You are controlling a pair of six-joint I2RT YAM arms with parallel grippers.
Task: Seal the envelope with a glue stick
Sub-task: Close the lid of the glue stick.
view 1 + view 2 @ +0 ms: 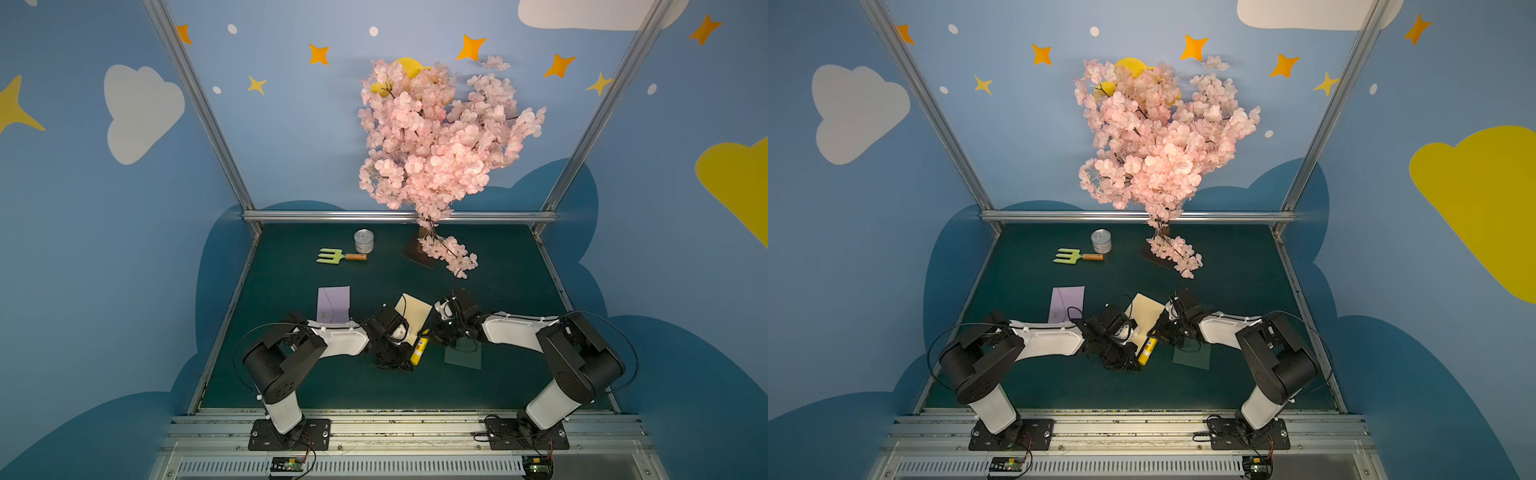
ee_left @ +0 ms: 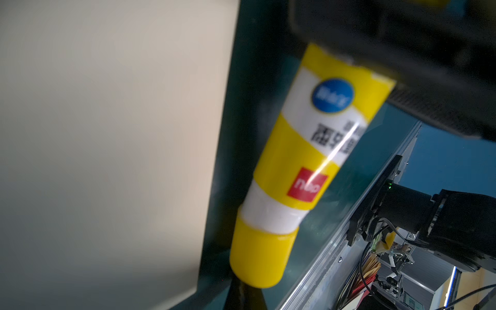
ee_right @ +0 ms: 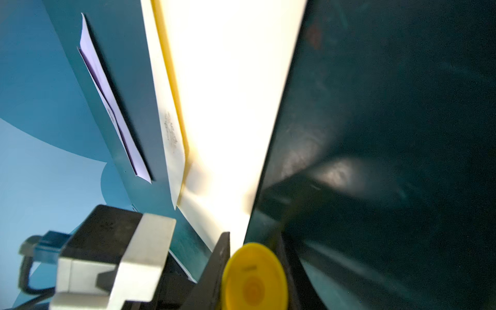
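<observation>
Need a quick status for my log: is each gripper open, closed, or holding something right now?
Left gripper: closed, empty, at the glue stick's cap end.
Right gripper: closed on the glue stick's base end.

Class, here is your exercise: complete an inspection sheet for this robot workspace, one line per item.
Surface: dark green mat, no spills seen.
Job's things: cream envelope lies on the mat; glue stick is held tilted beside it, cap on.
Clutter: lilac envelope, dark green envelope, tin can, garden fork, pink blossom tree.
Grippers: right gripper shut on the glue stick; left gripper shut, empty, at its cap end.
Cables: black cable loops at both arms.
Surroundings: blue walls with clouds and stars; aluminium frame.
</observation>
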